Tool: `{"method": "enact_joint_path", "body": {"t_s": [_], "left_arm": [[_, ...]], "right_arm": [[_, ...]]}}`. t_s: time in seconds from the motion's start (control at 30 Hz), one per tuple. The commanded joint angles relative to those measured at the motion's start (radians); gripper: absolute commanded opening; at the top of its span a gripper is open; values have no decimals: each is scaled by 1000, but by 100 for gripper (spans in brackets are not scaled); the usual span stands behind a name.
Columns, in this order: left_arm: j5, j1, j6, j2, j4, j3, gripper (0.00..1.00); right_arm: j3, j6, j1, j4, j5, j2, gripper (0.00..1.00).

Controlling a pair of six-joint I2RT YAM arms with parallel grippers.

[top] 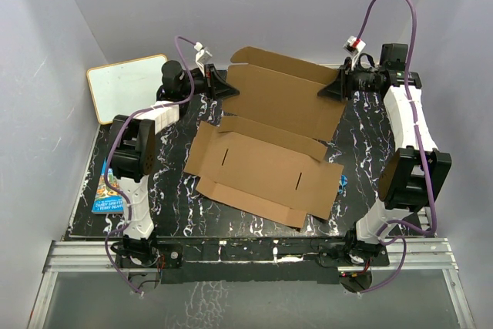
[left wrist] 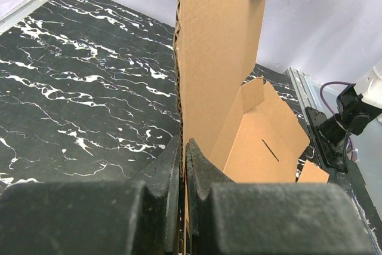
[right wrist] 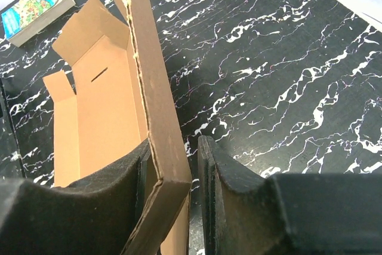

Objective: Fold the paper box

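Pale lilac walls enclose a black table veined with white marbling, seen from above and behind the arm bases.

Largest object: the paper box, a brown corrugated die-cut sheet lying at the centre of the table. Its near portion rests flat, showing two short slots and side flaps; its far panel is lifted off the surface and stands up towards the back wall.

Left arm and right arm reach forward along either side of the sheet and turn inward to the raised panel's two side edges.

Left gripper: the fingers are pressed together on the cardboard edge, no gap visible on either side of the board.

Right gripper: the panel's edge passes between the fingers and lies against one of them, while a clear gap separates it from the other (the jaws are thus partly spread, not clamped).

White board with a tan frame: propped at the far left corner, beside the left arm.

Colourful book: flat at the left table edge, well apart from the box.
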Motion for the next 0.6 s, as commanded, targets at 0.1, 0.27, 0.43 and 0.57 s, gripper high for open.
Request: {"method": "enact_joint_path", "body": {"t_s": [0.1, 0.27, 0.43, 0.57], "left_arm": [[1, 7, 9, -15, 23, 45, 0], [1, 18, 9, -15, 19, 45, 0], [2, 26, 8, -21, 21, 38, 0], [1, 27, -3, -18, 35, 37, 0]], "right_arm": [[79, -47, -4, -17, 11, -54, 16], [97, -55, -11, -33, 17, -57, 54], [109, -45, -12, -33, 13, -57, 59], [114, -38, -12, -38, -2, -47, 59]]}}
